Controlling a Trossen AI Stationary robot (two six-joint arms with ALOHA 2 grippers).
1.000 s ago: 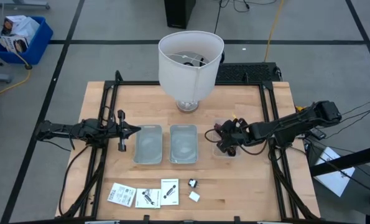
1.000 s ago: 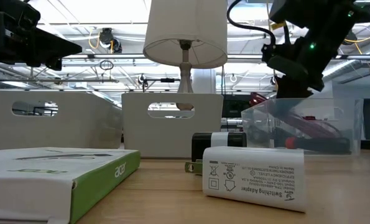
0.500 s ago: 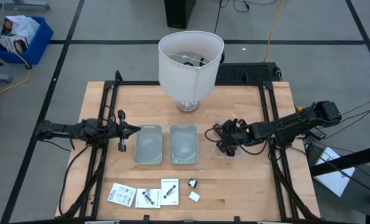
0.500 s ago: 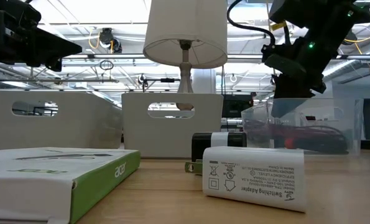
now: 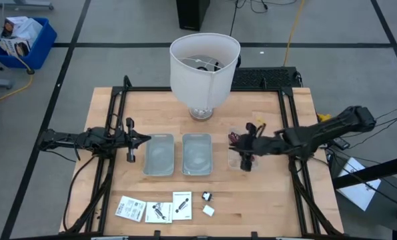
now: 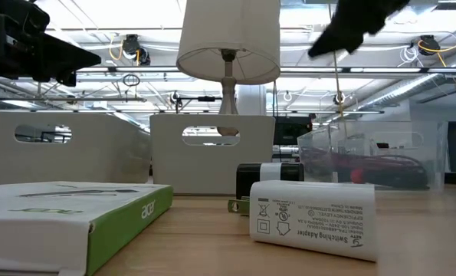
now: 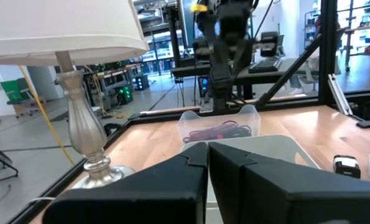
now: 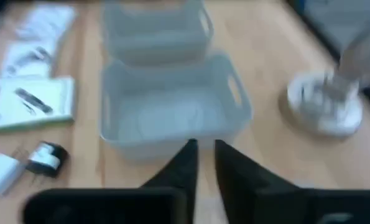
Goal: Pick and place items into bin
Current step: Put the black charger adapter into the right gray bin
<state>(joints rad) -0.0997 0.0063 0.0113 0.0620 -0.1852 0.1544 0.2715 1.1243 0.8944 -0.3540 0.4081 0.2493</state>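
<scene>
Lifted clear since a second ago, the right gripper [image 5: 246,155] no longer dips into the clear tub [image 5: 243,148] on the table's right side; in the low view its dark body has risen from in front of the tub to the upper edge. Its fingers [image 8: 186,157] now stand close together with only a thin slit between them and nothing in it. Red and black cables lie inside the tub.

Two grey bins [image 5: 159,155] [image 5: 197,154] sit side by side in the middle of the table [image 5: 278,207], both showing bare bottoms. One white lamp [image 5: 204,65] stands behind them.

Along the front edge lie three flat white packets [image 5: 131,208] [image 5: 159,211] [image 5: 182,205] in a row, and just to their right two small parts: a black and white one [image 5: 207,197] and a white adapter [image 5: 209,210].

The left gripper [image 5: 143,139] hangs at the left edge of the left bin, its jaws pressed nearly together and holding nothing.
</scene>
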